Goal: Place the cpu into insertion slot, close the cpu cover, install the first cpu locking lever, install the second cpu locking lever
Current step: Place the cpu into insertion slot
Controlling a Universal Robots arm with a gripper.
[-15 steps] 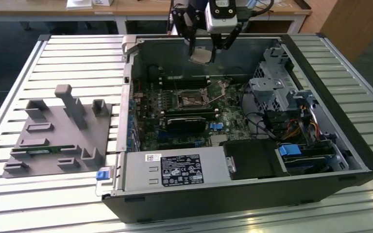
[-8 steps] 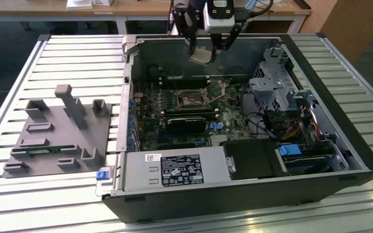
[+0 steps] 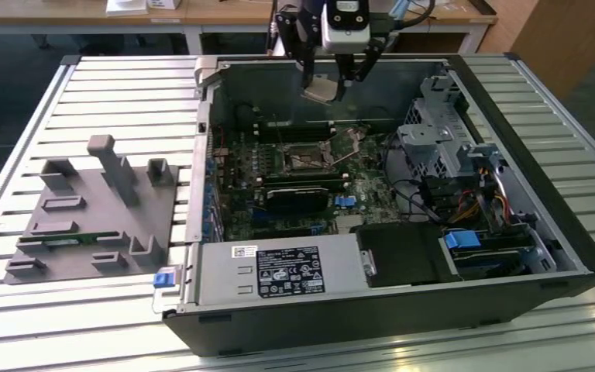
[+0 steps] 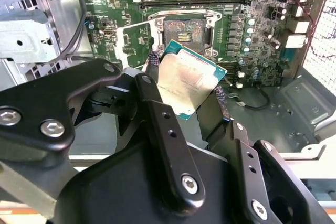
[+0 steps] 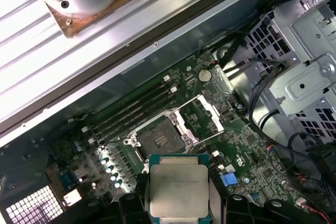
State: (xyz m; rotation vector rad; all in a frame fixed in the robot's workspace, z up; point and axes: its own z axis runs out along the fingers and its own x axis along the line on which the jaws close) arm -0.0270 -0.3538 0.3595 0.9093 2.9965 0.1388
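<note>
Second wrist view — black gripper (image 4: pixel 184 88) pinches the flat silvery-topped cpu (image 4: pixel 190 77) above the square insertion slot (image 4: pixel 184 32).

The gripper (image 4: pixel 185 88) holds the cpu (image 4: pixel 192 73) tight by two sides, up off the open insertion slot (image 4: pixel 184 34) on the green board (image 4: pixel 262 51).

Fingers (image 4: pixel 156 111) seemingly hide the cpu (image 4: pixel 190 80) edges.
</note>
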